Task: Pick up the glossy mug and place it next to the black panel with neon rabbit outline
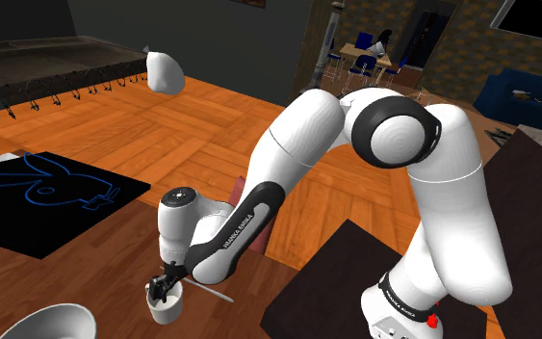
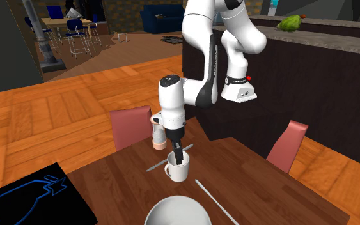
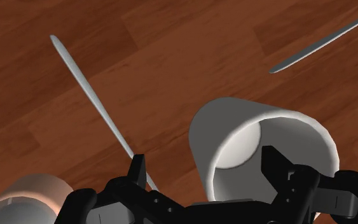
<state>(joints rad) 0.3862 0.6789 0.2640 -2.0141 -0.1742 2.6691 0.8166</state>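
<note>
The white glossy mug [image 2: 178,170] stands upright on the brown wooden table, its handle toward the second exterior view's left. My black gripper [image 2: 178,155] hangs straight down over it, open. In the wrist view one finger [image 3: 274,163] is over the mug's [image 3: 234,127] opening and the other finger [image 3: 137,172] is outside its wall, so the rim lies between them, untouched as far as I can see. The black panel with a blue neon rabbit outline [image 1: 47,197] lies flat at the shoulder view's left, well away from the mug [image 1: 167,306].
A white bowl [image 2: 177,212] sits near the mug toward the table's middle. Two thin grey utensils [image 3: 95,102] [image 3: 323,41] lie on either side of the mug. A pale cylinder [image 2: 159,135] stands just behind it. Reddish chairs [image 2: 132,126] [image 2: 286,146] flank the table.
</note>
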